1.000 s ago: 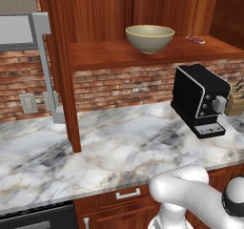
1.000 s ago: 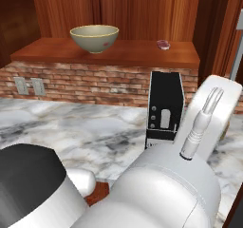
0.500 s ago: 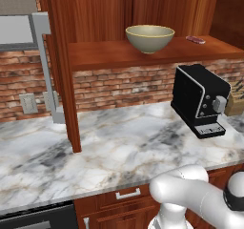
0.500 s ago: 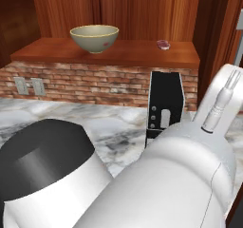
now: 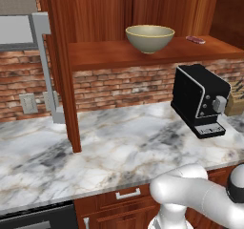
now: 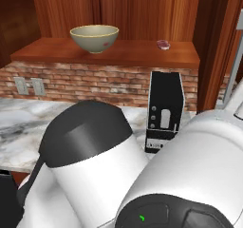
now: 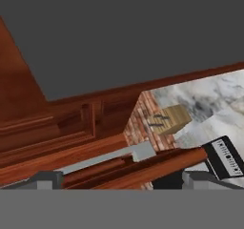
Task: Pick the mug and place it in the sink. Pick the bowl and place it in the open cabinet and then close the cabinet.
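- The bowl (image 5: 149, 37) sits upright, mouth up, on the shelf of the open cabinet (image 5: 143, 54); being round, it has no long axis.
- Closing comes next, I judge: push the door (image 7: 71, 128) broadside, swinging along its arc.
- The gripper (image 7: 121, 182) holds nothing; fingertips (image 7: 45, 179) wide apart near the silver handle (image 7: 114, 157).

Even, soft rendered light, faint shadows, no glare, coarse blocky hand view.

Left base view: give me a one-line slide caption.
Bowl sits on the open cabinet shelf above the coffee machine.
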